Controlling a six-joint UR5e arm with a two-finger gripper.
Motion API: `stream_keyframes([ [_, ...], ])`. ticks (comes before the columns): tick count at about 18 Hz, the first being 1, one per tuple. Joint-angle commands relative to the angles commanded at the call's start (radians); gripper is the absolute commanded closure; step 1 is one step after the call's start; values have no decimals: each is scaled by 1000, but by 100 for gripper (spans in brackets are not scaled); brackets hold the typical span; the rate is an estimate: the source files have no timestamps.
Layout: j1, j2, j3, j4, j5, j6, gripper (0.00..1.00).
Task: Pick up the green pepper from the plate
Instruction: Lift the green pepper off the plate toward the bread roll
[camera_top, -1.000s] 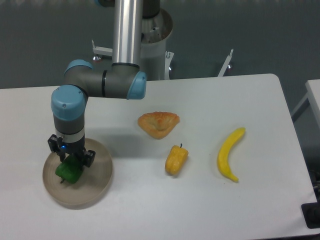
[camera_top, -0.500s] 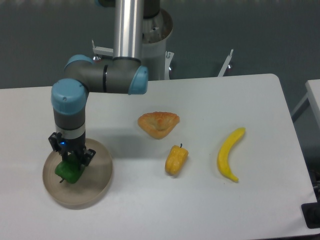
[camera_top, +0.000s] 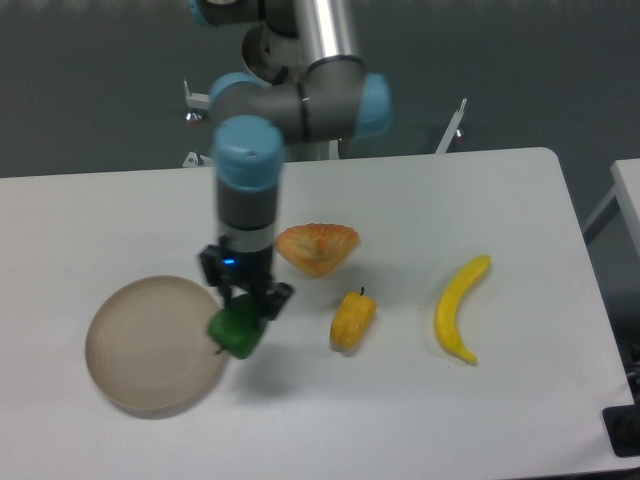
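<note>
My gripper is shut on the green pepper and holds it in the air, just past the right rim of the plate. The pepper is glossy bright green and hangs below the fingers. The round beige plate lies at the left of the table with nothing on it.
A yellow-orange pepper lies just right of the gripper. An orange pastry-like piece lies behind it, close to the arm's wrist. A banana lies further right. The arm's base post stands at the back centre.
The gripper has lifted the green pepper off the plate and swung right with it, from over the plate's middle to beyond its right rim. The plate now holds nothing.
</note>
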Motion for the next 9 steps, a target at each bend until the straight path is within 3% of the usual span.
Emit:
stream_keyframes([
  [5, 101, -1, 15, 0, 6, 216, 72],
  [9, 127, -20, 31, 0, 34, 264, 72],
])
